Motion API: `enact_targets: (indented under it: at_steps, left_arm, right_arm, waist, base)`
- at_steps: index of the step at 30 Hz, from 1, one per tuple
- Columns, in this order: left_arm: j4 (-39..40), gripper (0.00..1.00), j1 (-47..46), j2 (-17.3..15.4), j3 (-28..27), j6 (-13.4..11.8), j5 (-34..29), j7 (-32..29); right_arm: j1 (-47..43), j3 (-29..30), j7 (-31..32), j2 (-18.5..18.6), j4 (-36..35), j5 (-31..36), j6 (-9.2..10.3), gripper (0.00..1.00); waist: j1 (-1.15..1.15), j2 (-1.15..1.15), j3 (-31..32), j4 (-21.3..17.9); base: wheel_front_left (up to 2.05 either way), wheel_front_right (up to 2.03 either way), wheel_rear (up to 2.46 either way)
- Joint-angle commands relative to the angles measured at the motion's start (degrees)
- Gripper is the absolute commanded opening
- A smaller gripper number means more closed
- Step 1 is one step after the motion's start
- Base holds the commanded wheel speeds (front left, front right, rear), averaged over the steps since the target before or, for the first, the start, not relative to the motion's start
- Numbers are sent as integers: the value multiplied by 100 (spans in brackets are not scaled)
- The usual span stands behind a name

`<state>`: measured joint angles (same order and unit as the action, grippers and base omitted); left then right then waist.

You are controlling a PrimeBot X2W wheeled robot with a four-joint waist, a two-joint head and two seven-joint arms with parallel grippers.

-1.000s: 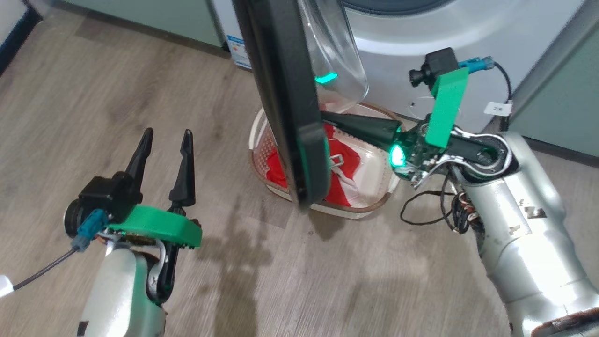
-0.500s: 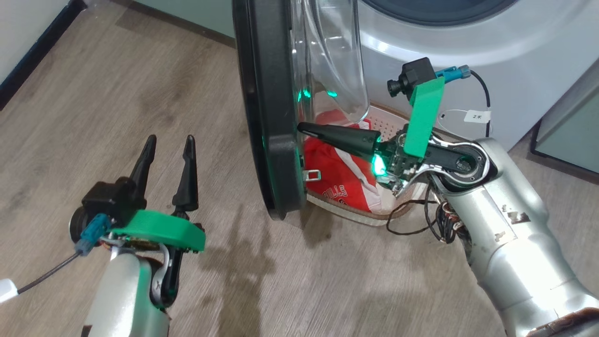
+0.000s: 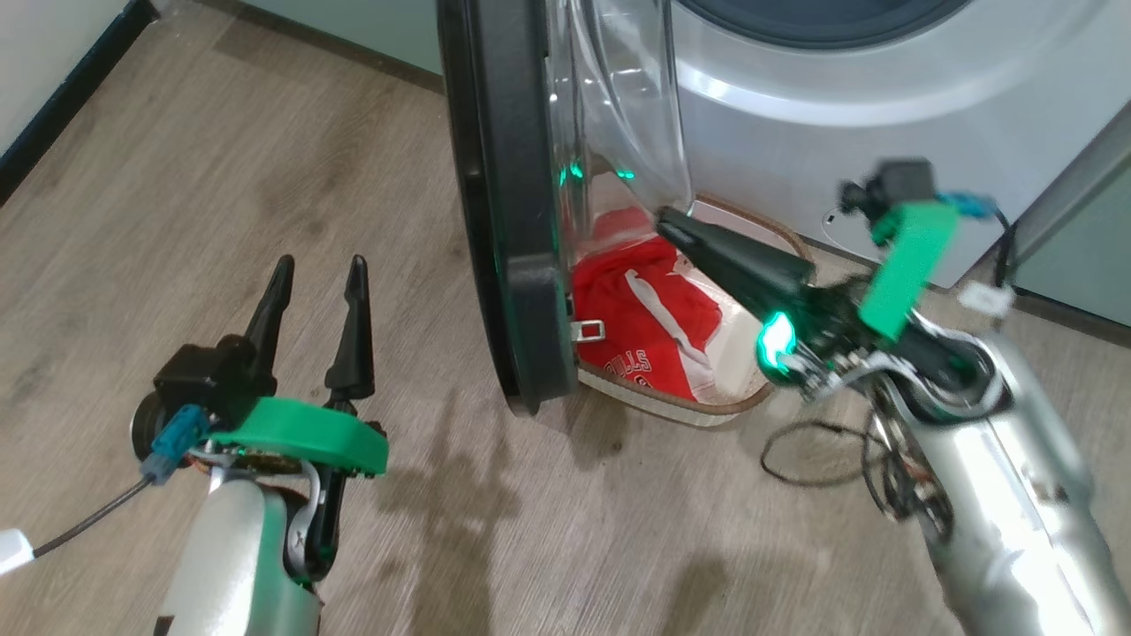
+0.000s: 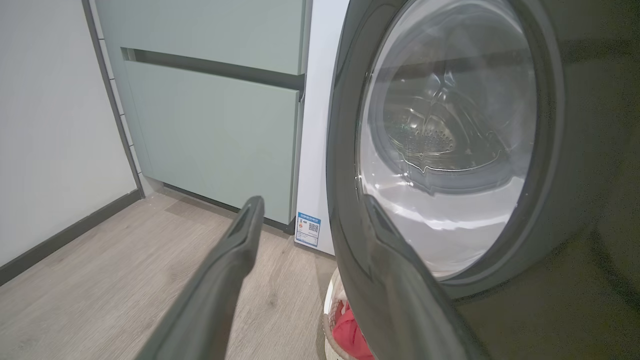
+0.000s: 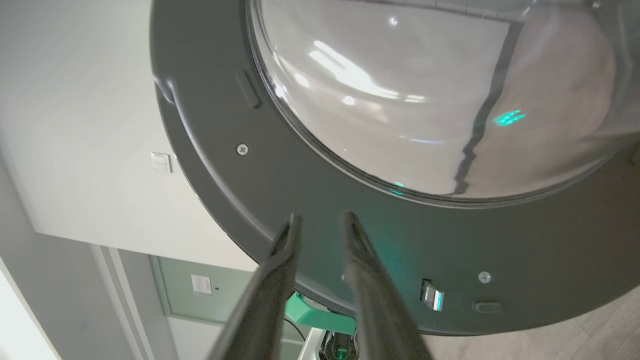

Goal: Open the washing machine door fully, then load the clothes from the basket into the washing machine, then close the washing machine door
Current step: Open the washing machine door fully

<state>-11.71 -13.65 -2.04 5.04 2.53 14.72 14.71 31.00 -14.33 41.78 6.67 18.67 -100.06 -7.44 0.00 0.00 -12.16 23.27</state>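
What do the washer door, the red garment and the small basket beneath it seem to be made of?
Large round black-rimmed washing machine door: rim likely moulded plastic, dark with screws; bulging clear centre looks like glass, see-through with sharp highlights. Bright red garment: soft fabric, crumpled folds, white printed lettering. Small cream basket: probably plastic, perforated pale wall; brown rim looks smooth.

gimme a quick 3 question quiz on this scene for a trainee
1. Fill in: the left claw holds ____.
2. True or false: the clothes lie in the basket.
3. Which claw faces the inner, latch side of the washing machine door? A) left claw B) right claw
Key: 1 nothing; 2 true; 3 B
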Motion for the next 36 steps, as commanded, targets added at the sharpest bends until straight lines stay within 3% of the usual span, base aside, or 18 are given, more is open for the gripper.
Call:
enact_targets:
  at_steps: [1, 10, 19, 24, 29, 30, 36]
  left_arm:
    - [200, 100, -41, -84, -219, -27, 34, 29]
    - [147, 100, 24, -84, -328, 19, -36, 29]
    - [87, 100, 145, -84, -384, 27, -60, 29]
    - [85, 100, 196, -84, -402, 28, -94, 29]
    - [83, 100, 205, -84, -397, 41, -132, 29]
    - [83, 100, 205, -84, -397, 41, -132, 29]
    - [83, 100, 187, -84, -462, 40, -172, 29]
  right_arm:
    - [-115, 45, -135, -25, -358, -27, -5, 100]
    - [-1617, 603, -866, -43, -1603, 8, -5, 100]
    - [-2652, 950, -1997, -268, -2663, 686, -5, 100]
    - [-2622, 1174, -3268, -328, -2911, 1650, -5, 100]
    - [-2313, 1220, -4569, -136, -2612, 3225, -5, 100]
    - [-2313, 1220, -4569, -136, -2612, 3225, -5, 100]
    - [-1946, 1290, -5495, 25, -1942, 5769, -5, 100]
  waist:
    - [0, 0, 15, -23]
    - [0, 0, 128, -141]
    - [0, 0, 300, -193]
    - [0, 0, 352, -237]
    - [0, 0, 384, -266]
    - [0, 0, 384, -266]
    - [0, 0, 409, -297]
  base:
    - [0, 0, 0]
    - [0, 0, 0]
    - [0, 0, 0]
    - [0, 0, 0]
    - [0, 0, 0]
    - [0, 0, 0]
    - [0, 0, 0]
